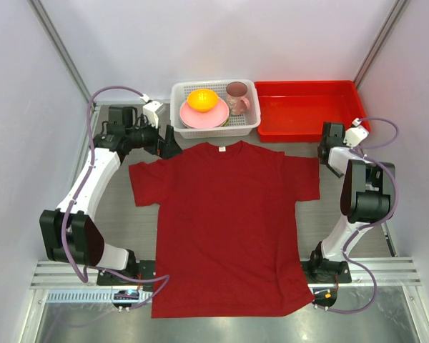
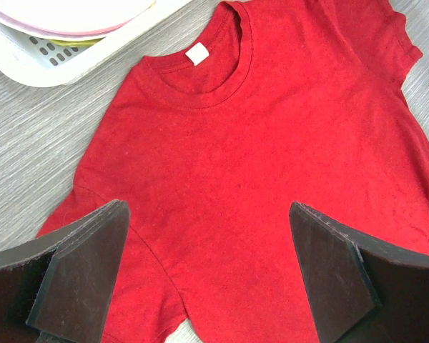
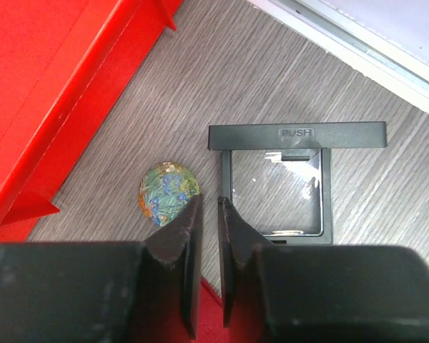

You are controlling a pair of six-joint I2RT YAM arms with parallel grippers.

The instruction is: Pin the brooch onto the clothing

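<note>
The dark red T-shirt (image 1: 229, 221) lies flat in the middle of the table, collar and white label (image 2: 196, 53) towards the back. My left gripper (image 2: 209, 211) is open and empty, hovering over the shirt (image 2: 272, 143) near its left shoulder and sleeve; in the top view it (image 1: 173, 143) is at the shirt's back left corner. The brooch (image 3: 168, 193), a small round disc with a green and blue floral pattern, lies on the bare table beside the red tray. My right gripper (image 3: 209, 200) is shut and empty, its tips just right of the brooch. The top view does not show the brooch.
A black frame box (image 3: 297, 134) with a clear window and the word PUSH lies right of the brooch. The red tray (image 1: 307, 107) stands at the back right. A white basket (image 1: 179, 100) with plates, an orange bowl and a pink cup stands behind the collar.
</note>
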